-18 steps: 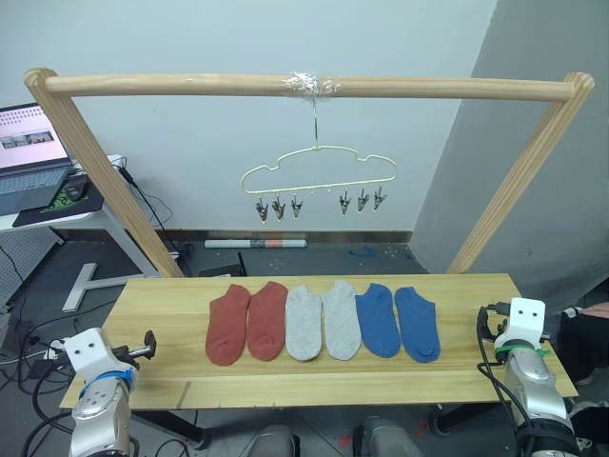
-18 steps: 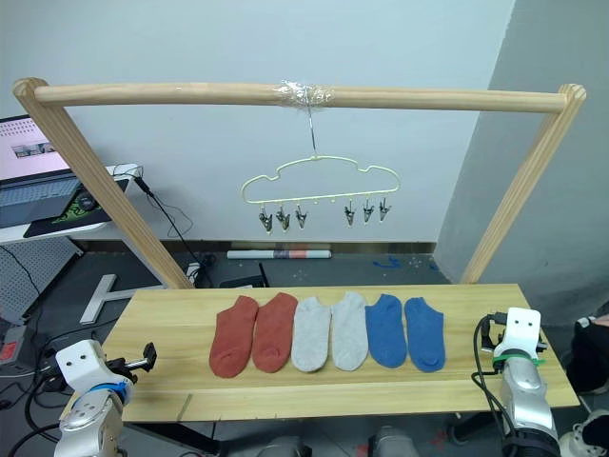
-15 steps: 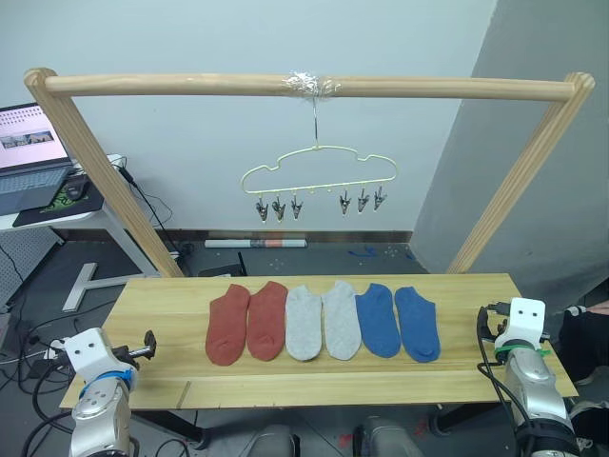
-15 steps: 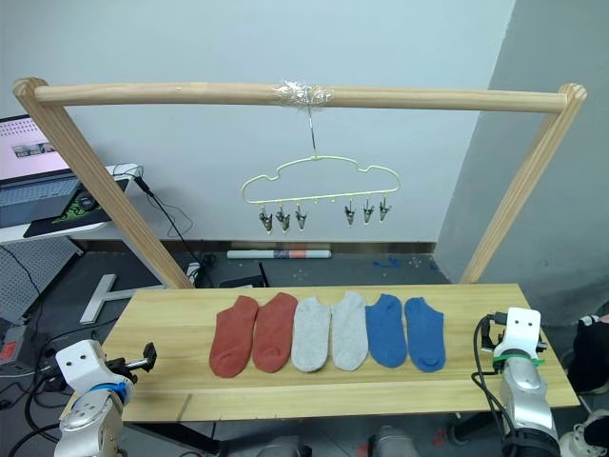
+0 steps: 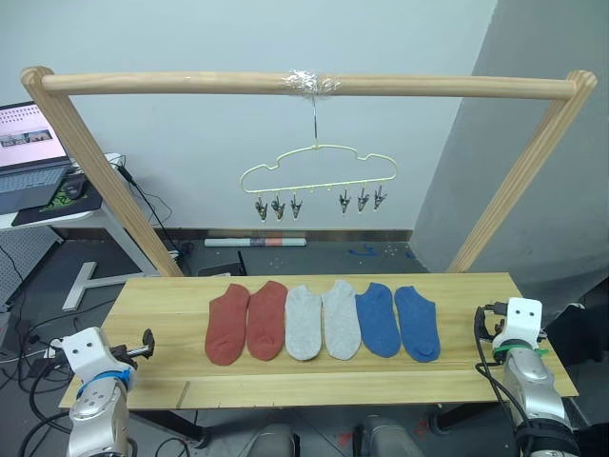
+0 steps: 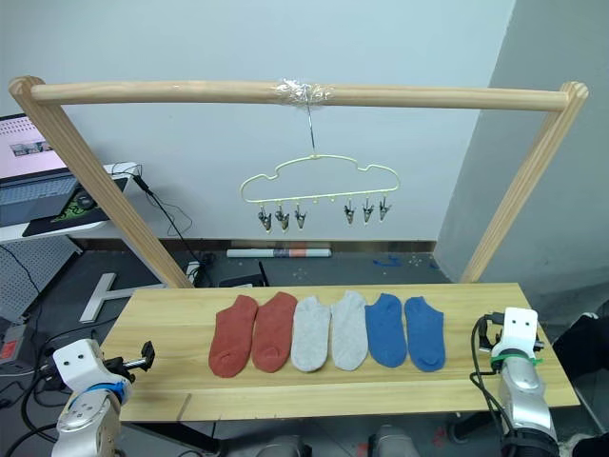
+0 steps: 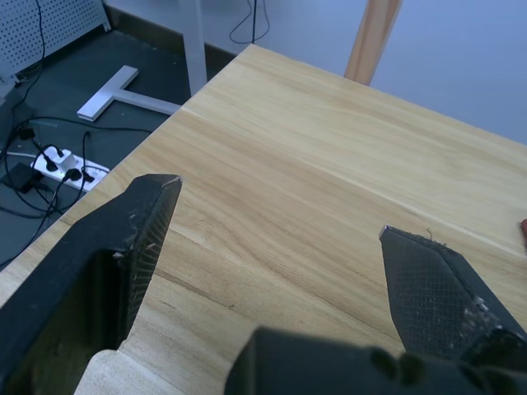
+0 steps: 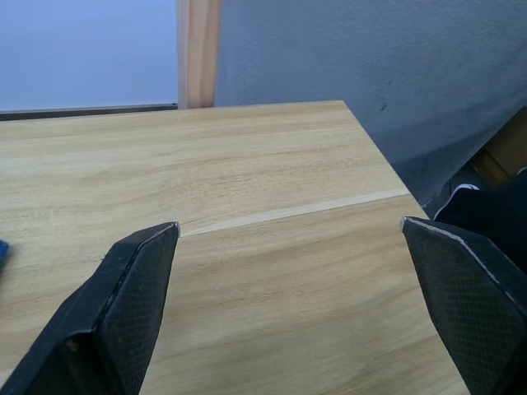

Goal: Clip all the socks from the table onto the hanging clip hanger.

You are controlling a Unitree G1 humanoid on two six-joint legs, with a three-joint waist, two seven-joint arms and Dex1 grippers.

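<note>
We compare this moment with the pictures from half a second earlier and find almost nothing changed: the six short knit socks (image 5: 322,322) lie in the same row on the long light-wood table (image 5: 162,305) — two rust-red, two light grey, two blue. The thin pale-yellow wire clip hanger (image 5: 317,171) hangs from the round wooden pole frame (image 5: 190,84), and all its clips are empty. The left claw (image 7: 280,247) is released, with its fingers wide apart over the bare left end of the table; the right claw (image 8: 292,271) is also released, over the right end. We judge that the task has not really started — no sock is lifted yet.
</note>
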